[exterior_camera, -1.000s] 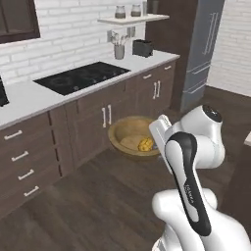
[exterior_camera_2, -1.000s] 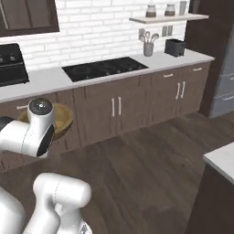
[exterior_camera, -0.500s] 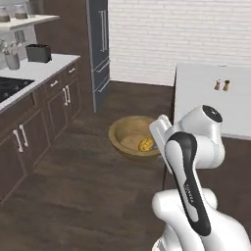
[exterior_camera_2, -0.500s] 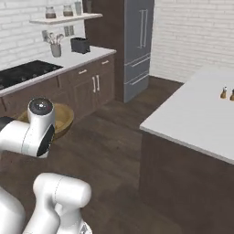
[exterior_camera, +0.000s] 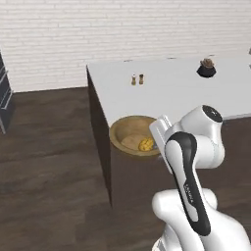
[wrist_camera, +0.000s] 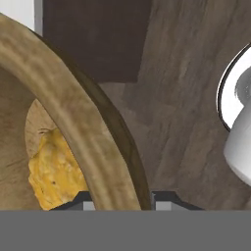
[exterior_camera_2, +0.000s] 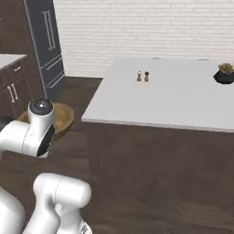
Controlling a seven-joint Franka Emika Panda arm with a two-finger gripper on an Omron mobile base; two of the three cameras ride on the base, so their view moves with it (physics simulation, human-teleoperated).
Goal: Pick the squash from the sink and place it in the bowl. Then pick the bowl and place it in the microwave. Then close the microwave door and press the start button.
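The light-brown wooden bowl (exterior_camera: 128, 133) hangs in the air in front of my arm, above the dark floor and against the island's side. My gripper (exterior_camera: 156, 145) is shut on its near rim. The small yellow squash (exterior_camera: 145, 144) lies inside the bowl, close to the gripped edge. In the hand view the thick bowl rim (wrist_camera: 78, 122) runs between the fingertips of the gripper (wrist_camera: 119, 198), with the squash (wrist_camera: 54, 171) just inside it. From the right base view, part of the bowl (exterior_camera_2: 65, 119) shows behind my arm. The sink and the microwave are out of view.
A white-topped island (exterior_camera: 166, 93) with dark sides stands straight ahead, carrying two small shakers (exterior_camera: 137, 79) and a dark pot (exterior_camera: 206, 68). A tall steel fridge (exterior_camera_2: 45, 41) and a cabinet end (exterior_camera_2: 11, 87) stand at the left. Dark wood floor lies all around.
The whole picture has swung: the base has turned away from the stove and cabinets, past the fridge, to face the island. The bowl with the squash stays in my shut gripper.
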